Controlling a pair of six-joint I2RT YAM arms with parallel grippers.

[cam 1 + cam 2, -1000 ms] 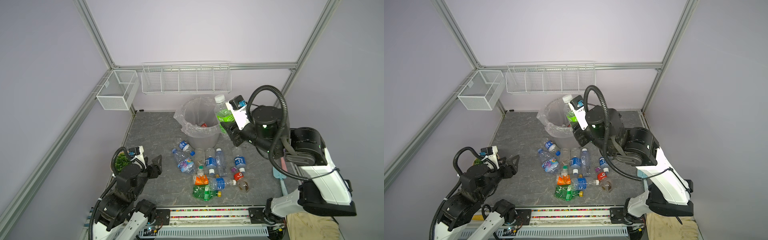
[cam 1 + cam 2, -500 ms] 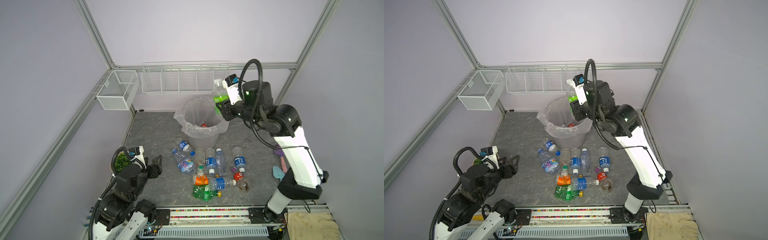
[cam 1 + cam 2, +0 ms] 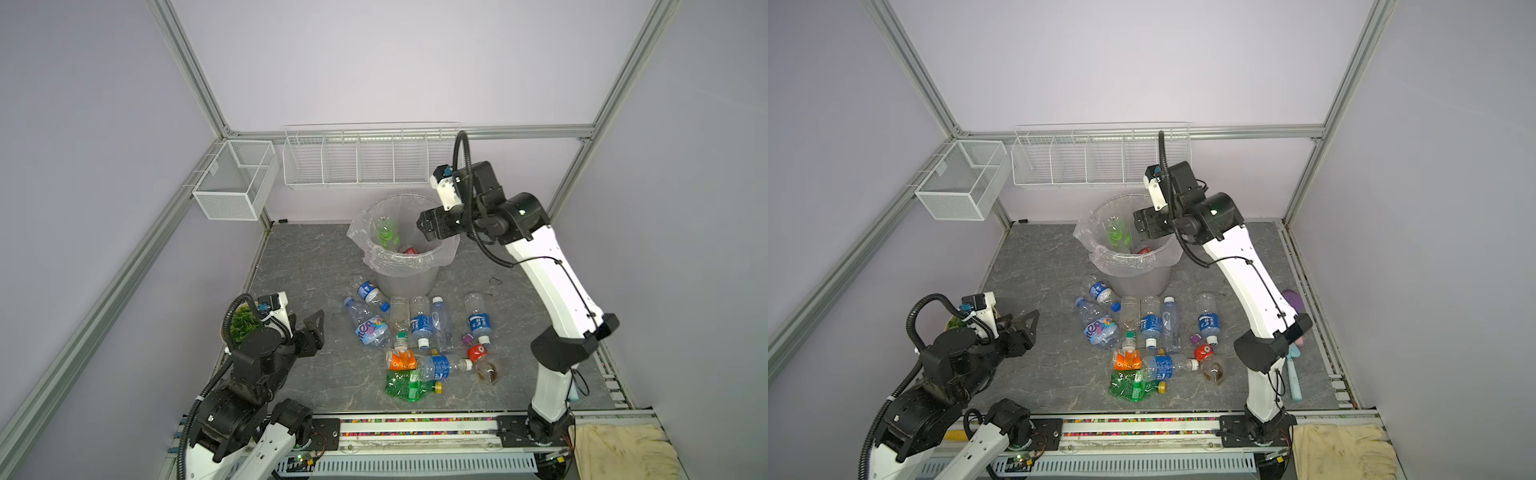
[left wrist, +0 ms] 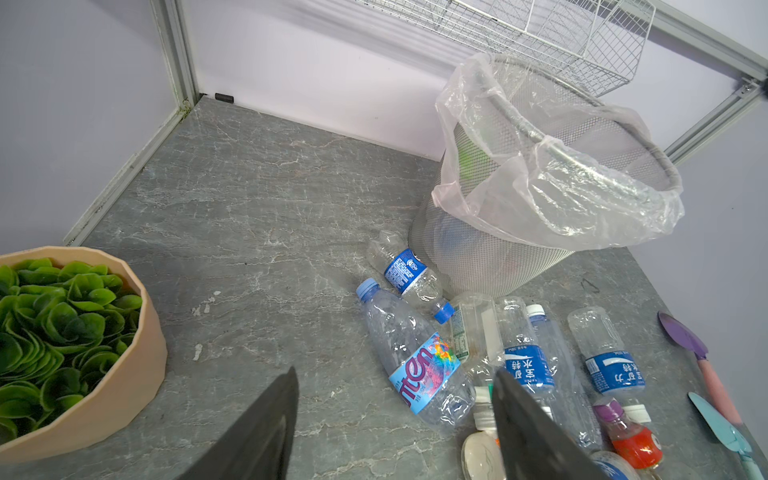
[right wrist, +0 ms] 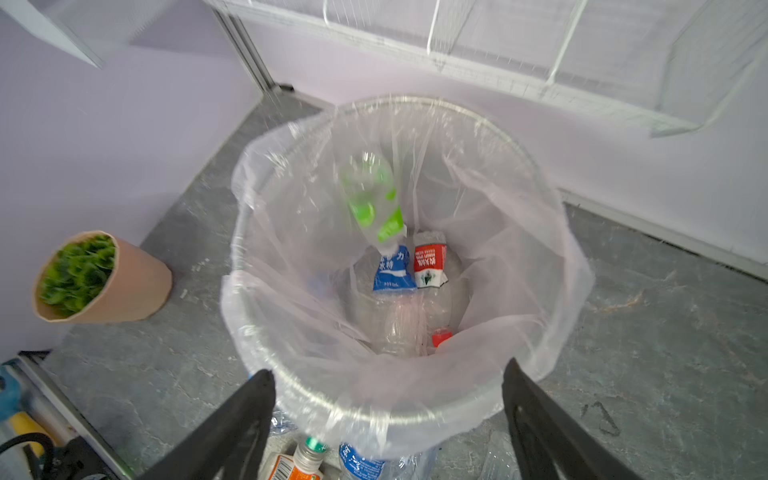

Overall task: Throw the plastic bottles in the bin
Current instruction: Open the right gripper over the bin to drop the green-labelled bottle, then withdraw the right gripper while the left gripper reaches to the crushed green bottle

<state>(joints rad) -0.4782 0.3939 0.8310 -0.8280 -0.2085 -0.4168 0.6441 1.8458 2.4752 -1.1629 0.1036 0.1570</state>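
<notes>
The bin (image 3: 405, 282) (image 3: 1138, 280) stands at the back, lined with a clear bag. My right gripper (image 3: 420, 226) (image 3: 1137, 227) (image 5: 386, 370) hovers open over its rim, holding nothing. A clear bottle with green on it (image 3: 386, 232) (image 5: 370, 199) is blurred inside the bin's mouth, above blue-labelled (image 5: 390, 270) and red-labelled (image 5: 430, 259) bottles. Several plastic bottles (image 3: 419, 332) (image 3: 1150, 328) lie on the table before the bin. My left gripper (image 3: 309, 328) (image 4: 395, 372) is open and empty at the front left, high above the table.
A potted green plant (image 4: 83, 340) (image 5: 99, 278) stands beside my left arm. White wire baskets (image 3: 365, 166) (image 3: 235, 183) hang on the back wall and left rail. Garden tools (image 3: 1292, 299) lie at the right edge, and a cloth (image 3: 619, 449) at the front right.
My right gripper carried the green bottle over the bin and opened. The bottle has left the fingers and is now inside the bin. The left arm has not moved.
</notes>
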